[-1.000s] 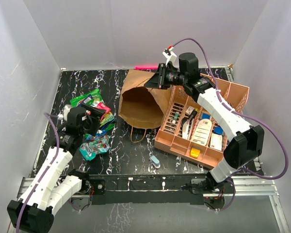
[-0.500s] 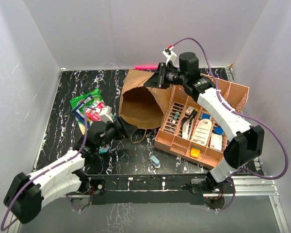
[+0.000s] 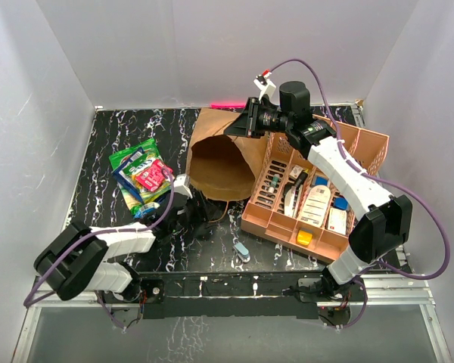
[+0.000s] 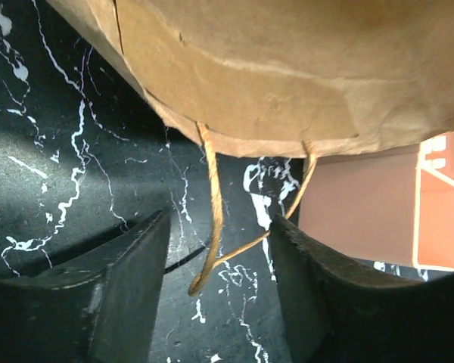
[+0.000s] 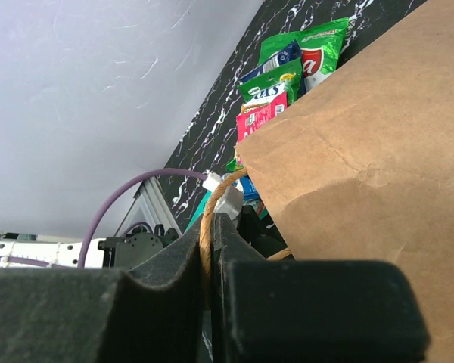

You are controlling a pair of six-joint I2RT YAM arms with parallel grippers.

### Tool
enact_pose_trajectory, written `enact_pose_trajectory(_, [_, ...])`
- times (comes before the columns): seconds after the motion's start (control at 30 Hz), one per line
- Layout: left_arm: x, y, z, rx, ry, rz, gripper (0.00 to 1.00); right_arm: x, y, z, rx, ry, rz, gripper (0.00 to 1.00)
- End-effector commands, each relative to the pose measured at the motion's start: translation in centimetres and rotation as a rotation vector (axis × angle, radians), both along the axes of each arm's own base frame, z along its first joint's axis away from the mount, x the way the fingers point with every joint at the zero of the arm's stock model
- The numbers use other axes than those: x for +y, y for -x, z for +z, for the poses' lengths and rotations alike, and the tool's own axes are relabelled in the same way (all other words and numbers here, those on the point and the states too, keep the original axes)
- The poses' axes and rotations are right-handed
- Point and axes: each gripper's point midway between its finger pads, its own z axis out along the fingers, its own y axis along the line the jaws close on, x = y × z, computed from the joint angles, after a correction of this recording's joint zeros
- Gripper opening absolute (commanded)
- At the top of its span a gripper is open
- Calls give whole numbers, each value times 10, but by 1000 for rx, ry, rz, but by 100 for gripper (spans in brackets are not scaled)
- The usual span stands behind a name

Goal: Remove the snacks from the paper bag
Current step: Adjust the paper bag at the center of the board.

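The brown paper bag (image 3: 219, 155) lies on its side with its mouth open toward the near edge. My right gripper (image 3: 244, 125) is shut on the bag's upper twisted handle (image 5: 206, 219) and holds the mouth up. My left gripper (image 3: 204, 215) is open, low at the table just in front of the mouth. The lower handle loop (image 4: 212, 227) hangs between its fingers (image 4: 129, 287) without being pinched. The snacks (image 3: 140, 175), green, blue and pink-red packets, lie in a pile left of the bag. They also show in the right wrist view (image 5: 287, 76). The bag's inside looks dark.
The orange slotted tray (image 3: 363, 144) with small white, blue and yellow items stands right against the bag. A pale-blue capsule (image 3: 242, 252) lies near the front edge. A pink object (image 3: 227, 105) lies behind the bag. White walls enclose the black marbled table.
My left arm swung from the snack pile rightward to the bag's mouth, leaving the packets on the table. My right gripper and the bag stayed still.
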Motion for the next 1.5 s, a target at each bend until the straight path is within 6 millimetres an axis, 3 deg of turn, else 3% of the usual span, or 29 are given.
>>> enact_pose_trajectory(0.0, [-14,-5,15,-24,70,-7,46,-5,7,48,-133,-55,0,7])
enact_pose_trajectory(0.13, [-11,-1,18,-12,56,-13,17,-5,6,49,-138,-54,-1,7])
enact_pose_trajectory(0.23, [-15,2,35,0,54,-44,4,-5,3,52,-149,-49,-4,7])
enact_pose_trajectory(0.47, [-14,8,92,53,95,-29,0,-12,-11,45,-157,1,-36,8])
enact_pose_trajectory(0.6, [-26,10,128,104,153,-50,0,-19,-23,47,-146,18,-68,11])
enact_pose_trajectory(0.8, [-40,-3,173,108,208,-61,0,-31,-36,62,-163,42,-100,36])
enact_pose_trajectory(0.9, [-39,-17,189,112,232,-54,0,-45,-42,74,-185,66,-121,60])
enact_pose_trajectory(1.0, [-33,-34,202,128,261,-28,0,-64,-41,102,-240,90,-158,81])
enact_pose_trajectory(1.1, [-32,-47,221,114,307,-31,0,-83,-33,126,-307,106,-202,97])
enact_pose_trajectory(1.2, [-37,-60,245,74,346,-53,0,-98,-17,146,-364,109,-243,98])
enact_pose_trajectory(1.47, [-44,-93,278,48,400,-45,0,-129,46,188,-516,76,-345,98])
